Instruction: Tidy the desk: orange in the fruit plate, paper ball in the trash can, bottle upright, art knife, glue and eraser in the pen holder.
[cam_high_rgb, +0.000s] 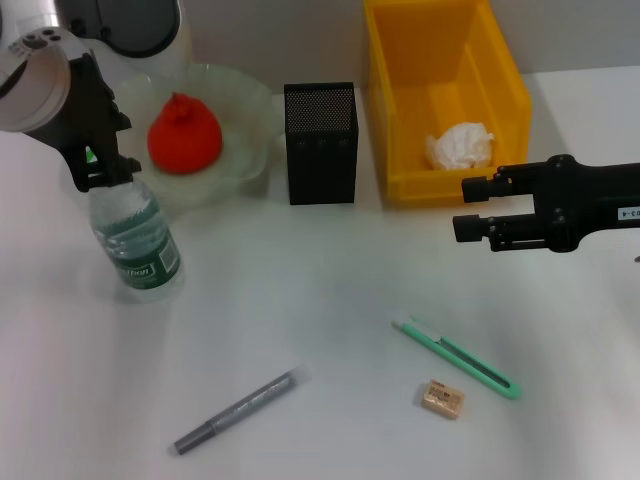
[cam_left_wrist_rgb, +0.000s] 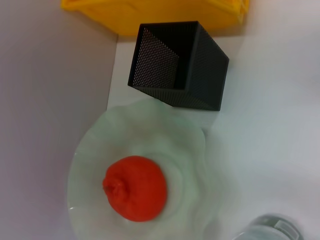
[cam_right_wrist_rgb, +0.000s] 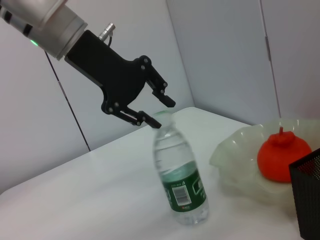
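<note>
Left claw (cam_right_wrist_rgb: 161, 112) spread open around the upright bottle's (cam_right_wrist_rgb: 180, 180) cap

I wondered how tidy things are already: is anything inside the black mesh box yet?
No, the pen holder looks empty in the left wrist view, with only bare mesh walls and floor visible inside.
</note>
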